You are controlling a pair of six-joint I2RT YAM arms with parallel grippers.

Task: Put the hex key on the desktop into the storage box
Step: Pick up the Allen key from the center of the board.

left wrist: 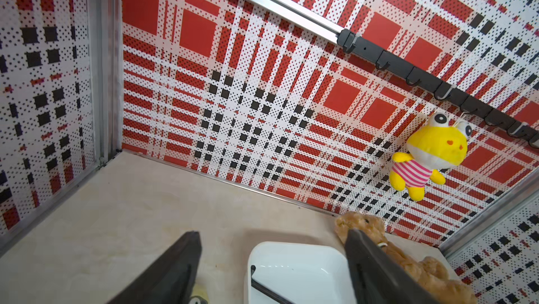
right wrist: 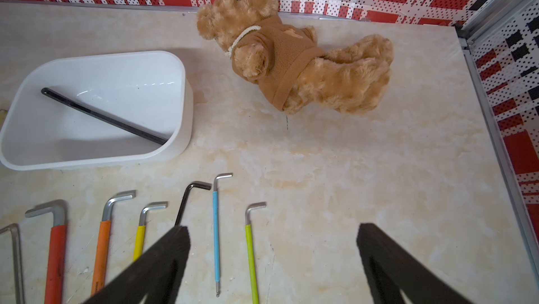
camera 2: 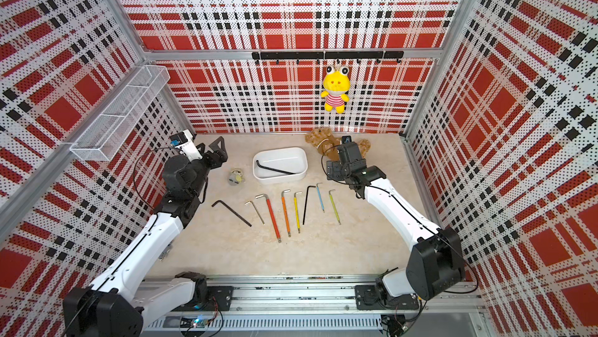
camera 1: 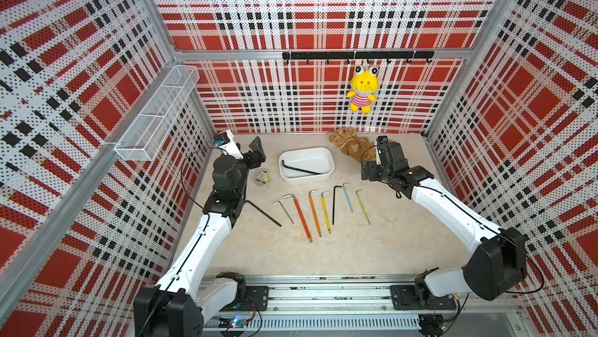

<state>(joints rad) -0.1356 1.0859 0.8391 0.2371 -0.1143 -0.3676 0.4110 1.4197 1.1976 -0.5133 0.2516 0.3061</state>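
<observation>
1. While the rest of the set lies outside it, one black hex key (camera 1: 299, 169) sits in the box (camera 1: 307, 177). It slants across the floor, bent end by the left wall, long end reaching the near wall.
2. That box stands toward the back of the desktop (camera 1: 388, 238), between the two grippers.
3. From the front rail the right arm (camera 1: 453, 209) rises to a high elbow by the right wall. It then slopes in toward the middle, with its wrist turned down just right of the box.
4. Its right gripper (right wrist: 274, 228) has the fingers spread wide with nothing between them. It hangs above the desktop near the bent ends of the blue key (right wrist: 215, 223) and green key (right wrist: 249, 247), with the bear (right wrist: 291, 60) lying beyond.
5. Along the left side the left arm (camera 1: 200, 248) stretches back. The left gripper (left wrist: 272, 232) also stands wide apart and empty, pointing at the back wall, left of the box. A grey toy (camera 1: 262, 177) lies just beside it.
6. Before the box runs a row of keys with their bent ends toward it:
   - silver key (camera 1: 286, 212)
   - red key (camera 1: 302, 219)
   - orange key (camera 1: 315, 215)
   - yellow key (camera 1: 326, 214)
   - thin black key (camera 1: 334, 204)
   - then the blue and the green
7. One more, a long black key (camera 2: 234, 212), lies aslant by the left forearm.
</observation>
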